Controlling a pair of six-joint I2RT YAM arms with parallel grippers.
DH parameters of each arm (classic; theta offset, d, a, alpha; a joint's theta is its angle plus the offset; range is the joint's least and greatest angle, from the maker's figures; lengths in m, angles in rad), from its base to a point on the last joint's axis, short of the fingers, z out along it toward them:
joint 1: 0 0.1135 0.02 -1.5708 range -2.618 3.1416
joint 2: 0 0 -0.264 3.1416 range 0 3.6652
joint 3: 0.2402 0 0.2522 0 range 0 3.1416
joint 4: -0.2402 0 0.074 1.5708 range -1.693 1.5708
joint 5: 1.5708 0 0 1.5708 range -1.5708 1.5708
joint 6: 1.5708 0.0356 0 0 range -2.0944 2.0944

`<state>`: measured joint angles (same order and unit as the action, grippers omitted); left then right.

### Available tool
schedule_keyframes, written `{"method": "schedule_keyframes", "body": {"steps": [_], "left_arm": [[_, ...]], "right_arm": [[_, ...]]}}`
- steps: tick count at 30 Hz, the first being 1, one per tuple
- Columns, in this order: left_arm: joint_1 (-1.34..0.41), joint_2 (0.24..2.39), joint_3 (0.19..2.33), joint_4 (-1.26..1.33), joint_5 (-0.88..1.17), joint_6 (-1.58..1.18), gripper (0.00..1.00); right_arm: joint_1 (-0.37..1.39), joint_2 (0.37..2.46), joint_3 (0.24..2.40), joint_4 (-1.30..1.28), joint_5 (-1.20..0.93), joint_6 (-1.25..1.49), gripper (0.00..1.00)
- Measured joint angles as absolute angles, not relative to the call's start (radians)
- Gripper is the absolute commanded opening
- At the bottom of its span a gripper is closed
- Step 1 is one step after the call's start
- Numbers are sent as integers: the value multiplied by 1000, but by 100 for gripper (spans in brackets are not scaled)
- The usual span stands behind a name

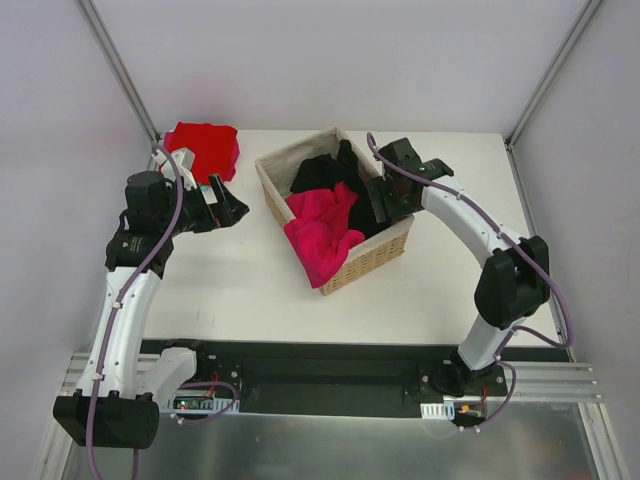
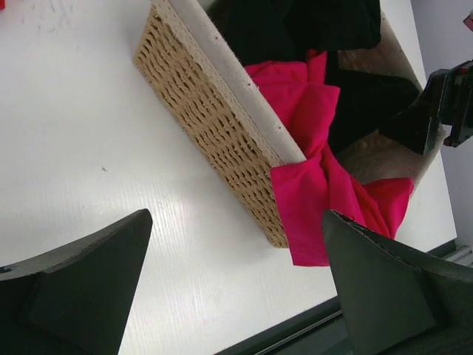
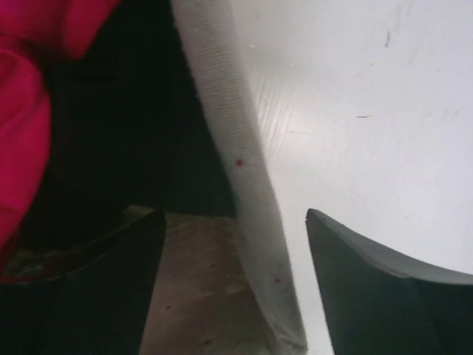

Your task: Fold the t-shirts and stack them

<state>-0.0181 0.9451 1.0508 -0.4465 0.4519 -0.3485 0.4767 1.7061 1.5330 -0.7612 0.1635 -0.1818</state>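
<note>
**Shirts in the basket, both pincers empty**

The magenta-pink t-shirt (image 1: 322, 225) lies crumpled in the wicker basket (image 1: 372, 262) at mid-counter, one flap spilling over the near rim. The black t-shirts (image 1: 325, 172) are heaped behind and beside it. The red t-shirt (image 1: 203, 147) sits apart as a flat bundle at the far left corner of the counter (image 1: 230, 290).

The right pincer (image 1: 383, 206) is at the basket's right wall with its jaws apart. In the wrist view one finger is inside and one outside, straddling the lined rim. The left pincer (image 1: 226, 205) hangs wide apart, gripping nothing, between the red shirt and the basket.

Closing from here would likely clamp the wall rather than cloth and drag or tip the basket. The pink and black cloth overlap, so pulling one may haul the other out.

The number of black shirts is unclear because they merge into one dark mass. The left arm covers the red shirt's near edge, and no label shows.
</note>
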Motion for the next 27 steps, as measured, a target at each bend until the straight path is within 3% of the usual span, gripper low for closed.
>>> {"method": "schedule_keyframes", "body": {"steps": [4, 7, 8, 9, 18, 27], "left_arm": [[-18, 945, 1051, -463, 435, -349, 99], [-18, 945, 1051, -465, 424, -349, 99], [-18, 945, 1051, -465, 419, -349, 99], [-18, 945, 1051, -465, 414, -349, 99], [-18, 1016, 1054, -466, 418, -357, 98], [-18, 1038, 1075, -469, 477, -406, 97]], "right_arm": [[471, 1737, 1562, -792, 228, -197, 60], [467, 1744, 1616, -802, 259, -215, 40], [466, 1744, 1627, -802, 265, -218, 16], [466, 1744, 1634, -802, 266, -221, 1], [460, 1762, 1653, -827, 292, -215, 1], [171, 1815, 1710, -823, 299, -122, 1]]}}
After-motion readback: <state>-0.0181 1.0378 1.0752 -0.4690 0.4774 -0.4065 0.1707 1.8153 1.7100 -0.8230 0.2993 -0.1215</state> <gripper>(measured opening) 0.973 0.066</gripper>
